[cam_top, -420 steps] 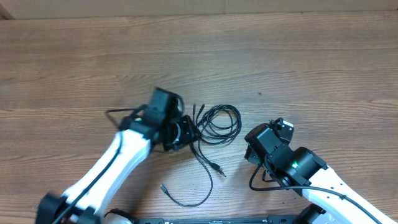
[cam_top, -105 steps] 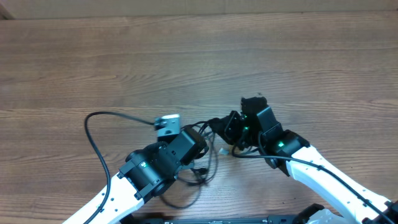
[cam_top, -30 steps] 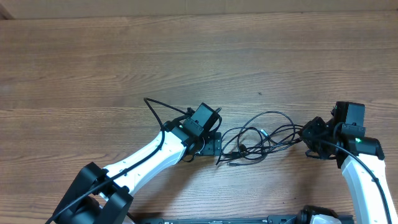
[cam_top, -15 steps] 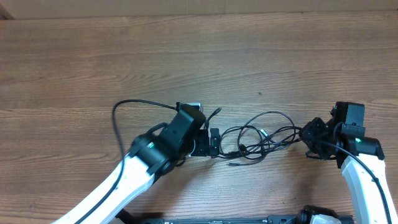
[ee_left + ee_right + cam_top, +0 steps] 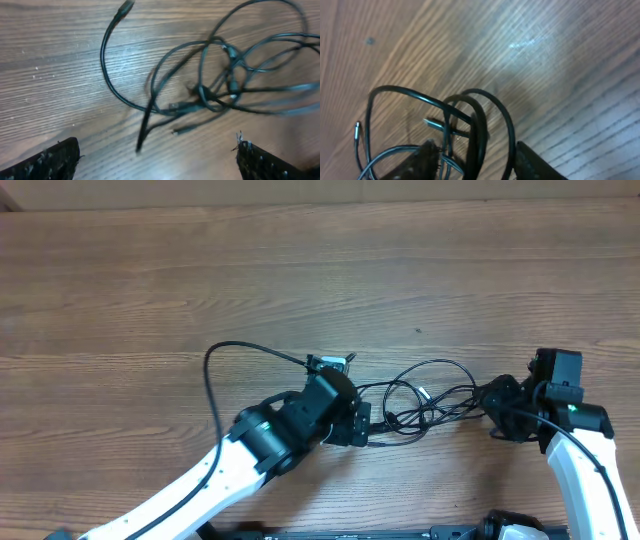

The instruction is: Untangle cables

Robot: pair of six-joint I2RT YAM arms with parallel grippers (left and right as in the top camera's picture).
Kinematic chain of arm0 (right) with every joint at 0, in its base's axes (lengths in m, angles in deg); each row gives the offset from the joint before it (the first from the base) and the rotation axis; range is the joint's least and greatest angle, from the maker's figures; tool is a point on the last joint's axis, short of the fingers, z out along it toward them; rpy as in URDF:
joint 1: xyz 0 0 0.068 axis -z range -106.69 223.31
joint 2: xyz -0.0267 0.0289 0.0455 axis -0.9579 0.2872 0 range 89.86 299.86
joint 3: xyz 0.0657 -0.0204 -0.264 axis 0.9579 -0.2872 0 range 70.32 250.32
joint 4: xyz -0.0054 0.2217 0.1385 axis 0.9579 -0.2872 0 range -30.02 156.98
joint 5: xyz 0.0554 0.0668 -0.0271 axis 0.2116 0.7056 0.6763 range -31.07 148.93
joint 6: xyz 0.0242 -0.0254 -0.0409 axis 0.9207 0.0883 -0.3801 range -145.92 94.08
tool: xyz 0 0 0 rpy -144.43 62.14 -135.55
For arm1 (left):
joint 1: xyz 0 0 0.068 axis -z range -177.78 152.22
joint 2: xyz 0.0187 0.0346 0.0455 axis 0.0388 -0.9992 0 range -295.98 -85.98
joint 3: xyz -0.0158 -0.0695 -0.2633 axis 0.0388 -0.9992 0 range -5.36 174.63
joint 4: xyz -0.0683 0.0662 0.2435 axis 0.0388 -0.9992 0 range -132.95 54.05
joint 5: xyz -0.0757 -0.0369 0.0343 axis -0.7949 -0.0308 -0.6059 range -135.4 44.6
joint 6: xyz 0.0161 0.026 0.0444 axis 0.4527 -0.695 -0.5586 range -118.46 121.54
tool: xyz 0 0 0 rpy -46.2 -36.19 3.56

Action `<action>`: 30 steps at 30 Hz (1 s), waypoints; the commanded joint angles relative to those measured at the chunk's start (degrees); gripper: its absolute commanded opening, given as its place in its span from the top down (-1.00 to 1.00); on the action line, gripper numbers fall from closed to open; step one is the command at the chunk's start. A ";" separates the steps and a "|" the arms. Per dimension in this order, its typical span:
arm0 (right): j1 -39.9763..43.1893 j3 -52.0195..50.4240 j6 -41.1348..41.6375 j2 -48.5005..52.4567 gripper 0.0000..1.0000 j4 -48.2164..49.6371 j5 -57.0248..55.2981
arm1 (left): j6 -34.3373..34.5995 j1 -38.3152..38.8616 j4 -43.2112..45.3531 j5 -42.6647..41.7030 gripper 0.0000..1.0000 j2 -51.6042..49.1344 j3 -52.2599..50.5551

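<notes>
From overhead, the cables (image 5: 420, 395) lie in a loose tangle on the table (image 5: 300, 270), between the left jaws and the right jaws. On the left wrist camera the left jaws stand wide apart and empty, the tangle just ahead. On the right wrist camera the right jaws are parted, with cable loops passing between them unpinched.

- Left arm of smooth white shell (image 5: 190, 485), ending in a bulky black wrist housing (image 5: 300, 420) with a small green light (image 5: 266, 423).
- Thick black cable (image 5: 212, 380) looping off that wrist.
- Right arm, also of white shell (image 5: 572, 485), with the same green light (image 5: 573, 408).
- Black, rough-surfaced fingertips (image 5: 50, 160).
</notes>
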 commanded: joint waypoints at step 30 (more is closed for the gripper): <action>-2.54 15.82 -28.17 -5.79 -0.75 -18.73 34.18 | 0.33 -6.99 2.54 2.03 0.92 18.08 -0.15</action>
